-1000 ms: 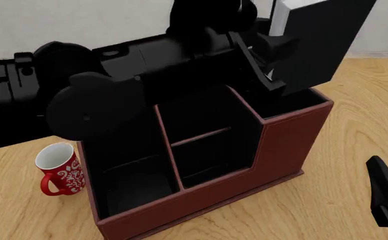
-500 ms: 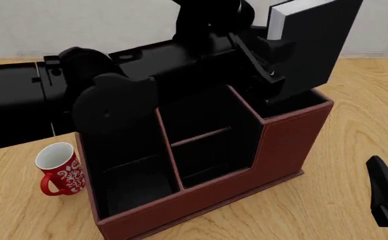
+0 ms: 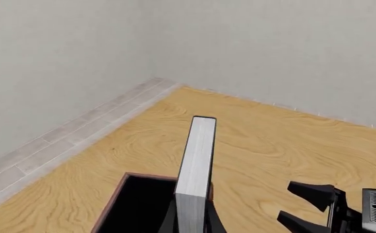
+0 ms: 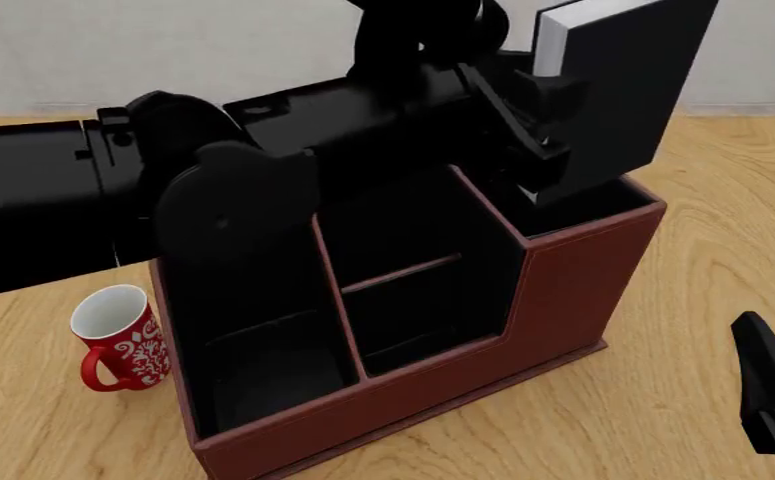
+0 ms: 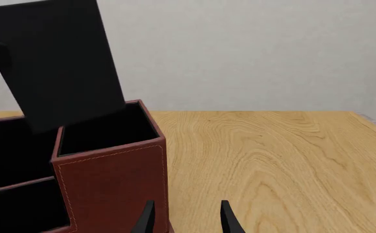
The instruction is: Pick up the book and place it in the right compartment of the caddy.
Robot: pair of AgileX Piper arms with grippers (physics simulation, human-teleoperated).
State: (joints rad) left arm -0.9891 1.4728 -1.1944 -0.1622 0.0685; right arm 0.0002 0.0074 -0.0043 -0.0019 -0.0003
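Observation:
My left gripper [image 4: 542, 135] is shut on the black book [image 4: 627, 85], held upright and tilted, white page edges [image 4: 555, 45] facing left. The book's lower corner hangs just above the right compartment [image 4: 590, 207] of the red-brown caddy [image 4: 427, 400]. In the left wrist view the page edges [image 3: 196, 165] stand over the compartment's black opening [image 3: 139, 206]. In the right wrist view the book [image 5: 58, 63] hovers over that compartment [image 5: 106, 128]. My right gripper [image 5: 186, 221] is open and empty, low beside the caddy's right wall [image 5: 113, 179]; it also shows in the front view [image 4: 774, 395].
A red-and-white mug [image 4: 118, 340] stands on the wooden table [image 4: 707, 280] left of the caddy. My left arm [image 4: 160, 200] stretches across above the caddy's left and middle cells. A grey wall [image 5: 253, 53] lies behind the table.
The left arm has swung its near links rightward, and the book has shifted slightly left and down toward the right compartment. The right gripper has not moved.

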